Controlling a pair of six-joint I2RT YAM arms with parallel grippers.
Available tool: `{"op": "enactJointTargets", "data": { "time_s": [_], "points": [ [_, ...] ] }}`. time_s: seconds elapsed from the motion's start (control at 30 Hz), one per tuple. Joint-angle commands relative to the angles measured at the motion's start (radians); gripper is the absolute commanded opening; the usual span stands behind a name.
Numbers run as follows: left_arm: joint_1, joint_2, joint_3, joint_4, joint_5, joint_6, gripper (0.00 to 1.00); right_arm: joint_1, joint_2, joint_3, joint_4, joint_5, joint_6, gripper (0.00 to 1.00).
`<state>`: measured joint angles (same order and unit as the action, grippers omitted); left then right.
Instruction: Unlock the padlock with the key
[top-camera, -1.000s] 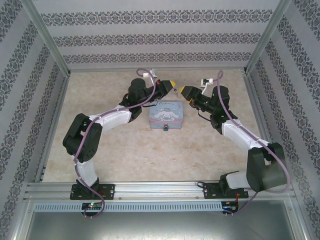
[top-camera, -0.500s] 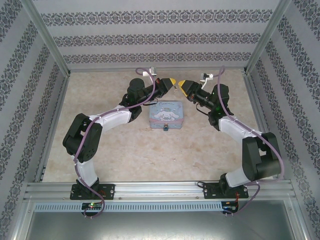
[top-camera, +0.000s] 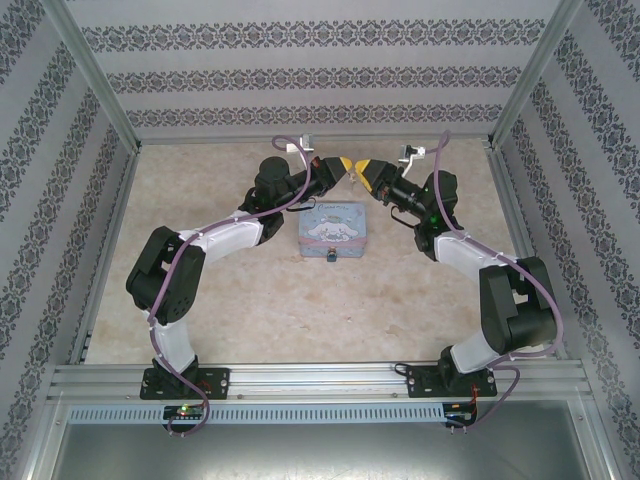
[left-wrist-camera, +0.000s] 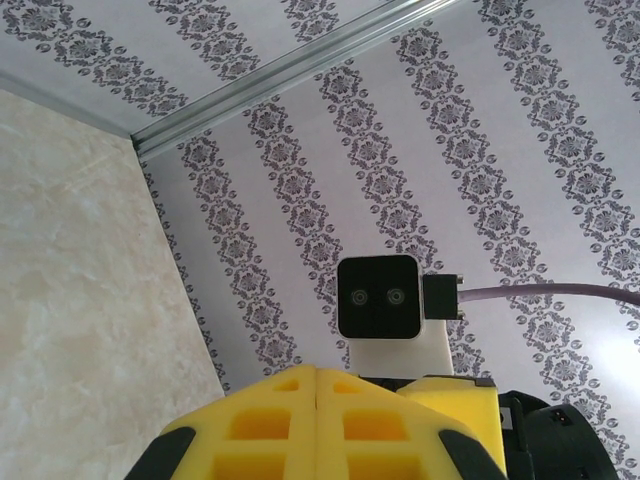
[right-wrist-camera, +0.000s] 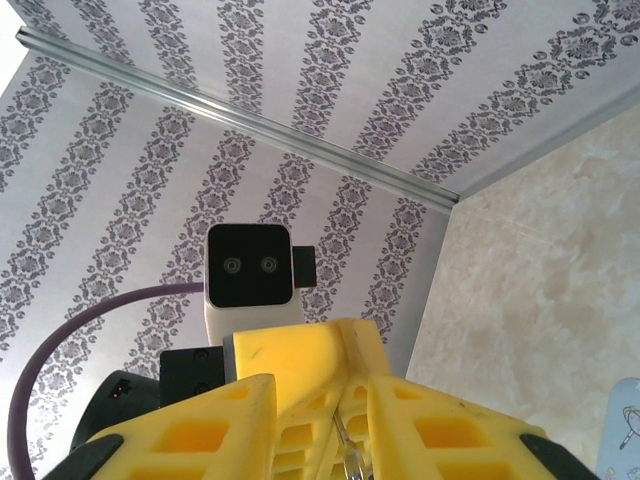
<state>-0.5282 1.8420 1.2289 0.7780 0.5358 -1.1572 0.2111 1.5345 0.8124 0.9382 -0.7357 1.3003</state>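
Key hand-off between raised grippers: drop risk.
Left gripper (top-camera: 344, 163) jaws pressed shut. Right gripper (top-camera: 362, 166) jaws parted around their tips, with the slim silvery metal key (right-wrist-camera: 345, 445) in the gap; who holds it is unclear. A mistimed release would likely drop it. Below the jaws, on the beige table (top-camera: 250, 300), the light-blue cartoon tin (top-camera: 331, 225) sits between them and the tiny blue-teal padlock (top-camera: 331, 254) at its near edge.

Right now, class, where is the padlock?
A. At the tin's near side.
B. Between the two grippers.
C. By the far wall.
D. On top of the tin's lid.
A: the top view shows the padlock at the near side of the tin, off its lid.
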Motion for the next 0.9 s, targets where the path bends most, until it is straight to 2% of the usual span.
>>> {"op": "enactJointTargets", "data": {
  "time_s": [0.0, 0.23, 0.87],
  "points": [
    [0.008, 0.013, 0.034, 0.039, 0.022, -0.007, 0.00, -0.006, 0.004, -0.022, 0.054, -0.031, -0.001, 0.31],
    [0.009, 0.013, 0.042, 0.023, 0.027, -0.004, 0.00, -0.003, 0.007, -0.035, 0.060, -0.033, -0.004, 0.33],
    [0.009, 0.019, 0.038, -0.015, 0.031, -0.008, 0.00, 0.017, 0.029, -0.026, 0.078, -0.056, -0.009, 0.24]
  ]
}}
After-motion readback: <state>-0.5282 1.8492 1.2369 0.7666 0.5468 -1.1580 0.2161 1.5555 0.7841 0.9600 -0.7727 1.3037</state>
